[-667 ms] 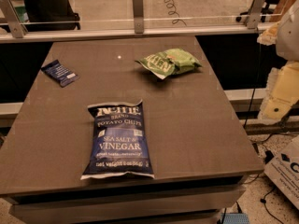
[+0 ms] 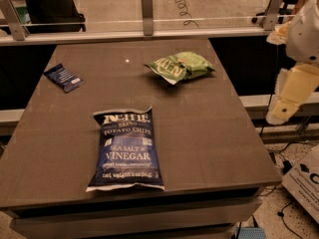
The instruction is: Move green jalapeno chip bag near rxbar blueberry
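Note:
The green jalapeno chip bag (image 2: 182, 66) lies crinkled on the far right part of the brown table (image 2: 209, 133). The rxbar blueberry (image 2: 63, 77), a small dark blue wrapper, lies at the far left of the table. My gripper (image 2: 288, 99), cream-coloured, hangs off the table's right side. It is well right of the green bag, below the white arm (image 2: 306, 29), and holds nothing that I can see.
A large dark blue Kettle sea salt & vinegar bag (image 2: 127, 150) lies at the front middle of the table. A glass barrier with metal posts (image 2: 146, 11) runs behind the table. A cardboard box (image 2: 305, 183) and cables sit on the floor at right.

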Robot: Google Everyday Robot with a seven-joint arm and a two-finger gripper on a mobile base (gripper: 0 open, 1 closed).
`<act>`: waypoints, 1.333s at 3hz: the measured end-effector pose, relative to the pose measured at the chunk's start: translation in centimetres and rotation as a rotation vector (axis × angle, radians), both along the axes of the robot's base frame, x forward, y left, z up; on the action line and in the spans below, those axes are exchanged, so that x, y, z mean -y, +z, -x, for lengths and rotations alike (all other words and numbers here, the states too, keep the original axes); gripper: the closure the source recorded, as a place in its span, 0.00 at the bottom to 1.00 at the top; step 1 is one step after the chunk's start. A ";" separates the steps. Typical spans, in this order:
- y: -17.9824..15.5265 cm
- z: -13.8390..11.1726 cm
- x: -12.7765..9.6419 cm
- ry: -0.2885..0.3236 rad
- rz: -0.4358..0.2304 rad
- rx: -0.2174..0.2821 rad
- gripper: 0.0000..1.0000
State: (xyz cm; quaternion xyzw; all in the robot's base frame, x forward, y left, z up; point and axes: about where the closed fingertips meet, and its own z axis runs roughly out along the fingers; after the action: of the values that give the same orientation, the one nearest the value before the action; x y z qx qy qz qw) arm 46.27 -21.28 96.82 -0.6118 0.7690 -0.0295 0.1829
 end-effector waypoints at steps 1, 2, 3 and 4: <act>-1.8 -4.6 -0.8 0.050 -0.064 0.043 0.00; -3.1 -9.0 -2.1 0.095 -0.127 0.080 0.00; -4.4 -12.8 -3.9 0.129 -0.197 0.105 0.00; -6.3 -16.2 -5.8 0.154 -0.236 0.108 0.00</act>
State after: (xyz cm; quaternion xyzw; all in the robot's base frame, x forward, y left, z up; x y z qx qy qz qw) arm 62.52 -15.52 90.51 -0.6405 0.7071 0.0424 0.2965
